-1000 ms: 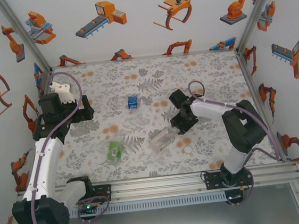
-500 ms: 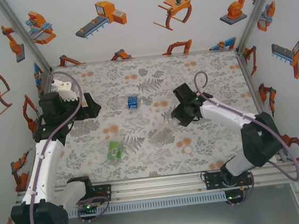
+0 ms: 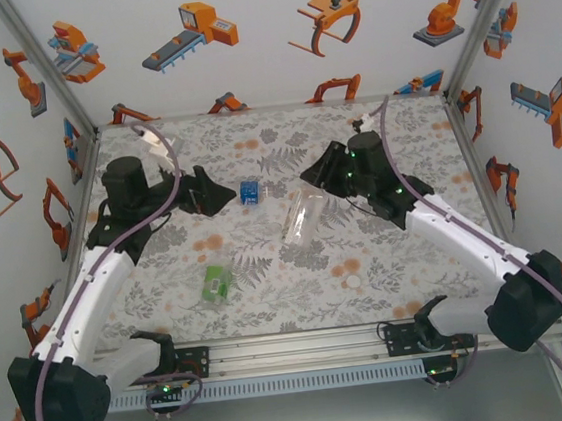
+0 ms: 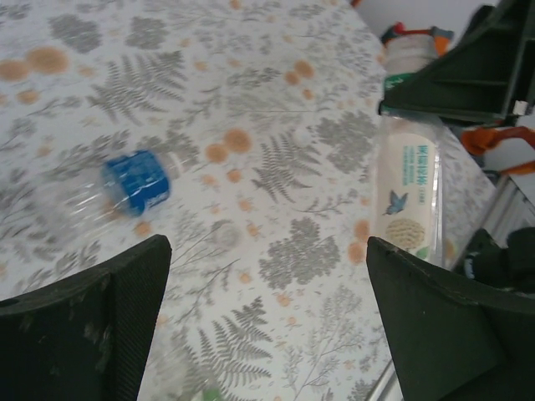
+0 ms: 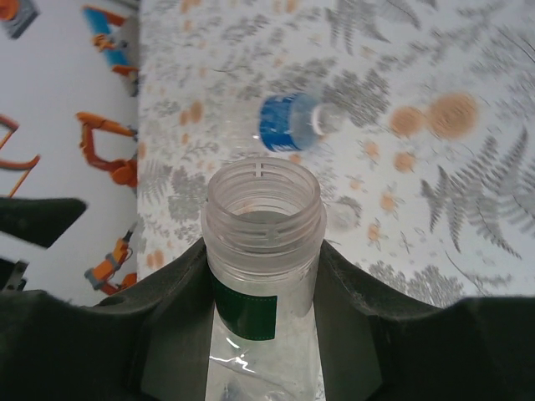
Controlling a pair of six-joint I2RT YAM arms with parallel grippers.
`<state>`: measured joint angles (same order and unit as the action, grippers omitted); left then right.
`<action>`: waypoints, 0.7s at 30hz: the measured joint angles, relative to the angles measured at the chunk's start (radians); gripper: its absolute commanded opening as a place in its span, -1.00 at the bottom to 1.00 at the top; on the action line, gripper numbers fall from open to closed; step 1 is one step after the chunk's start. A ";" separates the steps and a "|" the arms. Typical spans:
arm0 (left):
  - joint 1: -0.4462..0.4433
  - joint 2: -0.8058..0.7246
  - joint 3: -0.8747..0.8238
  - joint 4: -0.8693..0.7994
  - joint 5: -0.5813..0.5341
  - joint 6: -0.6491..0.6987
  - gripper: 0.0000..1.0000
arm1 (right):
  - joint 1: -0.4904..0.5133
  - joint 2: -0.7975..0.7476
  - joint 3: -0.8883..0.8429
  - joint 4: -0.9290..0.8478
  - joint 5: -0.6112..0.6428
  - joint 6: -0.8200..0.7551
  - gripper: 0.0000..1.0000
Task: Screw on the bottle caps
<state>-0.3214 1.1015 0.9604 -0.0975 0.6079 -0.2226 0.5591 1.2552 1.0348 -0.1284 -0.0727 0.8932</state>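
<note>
The floral counter (image 3: 171, 312) carried the loose things, and both arms reached over its middle. The right claw (image 5: 263, 280) was clamped on the slim bottle (image 5: 263, 209) just under the neck. It held the bottle off the counter, with the bare threaded mouth pointing ahead of the claw. The left claw (image 4: 267, 334) stood wide apart and empty. The blue-labelled bottle (image 4: 134, 180) lay on its side ahead of it to the left, and the slim bottle was ahead to the right. The green-labelled bottle (image 3: 214, 283) lay well behind the left claw. What seemed a pale bottle cap (image 5: 341, 217) sat on the counter just beyond the right claw's bottle mouth. A second cap (image 3: 352, 281) lay well behind the right claw.

The step in hand looked like passing the slim bottle to the left claw. Done well, the left claw would grip the bottle before the right let go, and the right would then pinch the cap by its rim and keep it level with its open side toward the threads. It would seat the cap square on the mouth before turning, so the threads did not cross. So light a cap could skid away under a careless pinch.
</note>
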 measured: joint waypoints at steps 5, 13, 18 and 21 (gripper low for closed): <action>-0.114 0.054 0.050 0.090 0.054 -0.027 0.80 | 0.001 -0.020 0.032 0.133 -0.063 -0.122 -1.00; -0.197 0.097 0.078 0.216 0.144 -0.068 0.82 | 0.002 -0.072 0.036 0.306 -0.134 -0.272 -1.00; -0.235 0.126 0.108 0.264 0.214 -0.070 0.87 | 0.003 -0.077 0.017 0.478 -0.274 -0.348 -1.00; -0.251 0.129 0.108 0.288 0.265 -0.062 0.91 | 0.005 -0.079 0.012 0.553 -0.405 -0.398 -1.00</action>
<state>-0.5728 1.2304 1.0687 0.1902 0.8730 -0.2844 0.5636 1.1763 1.0466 0.4248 -0.4774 0.4953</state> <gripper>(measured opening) 0.944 0.434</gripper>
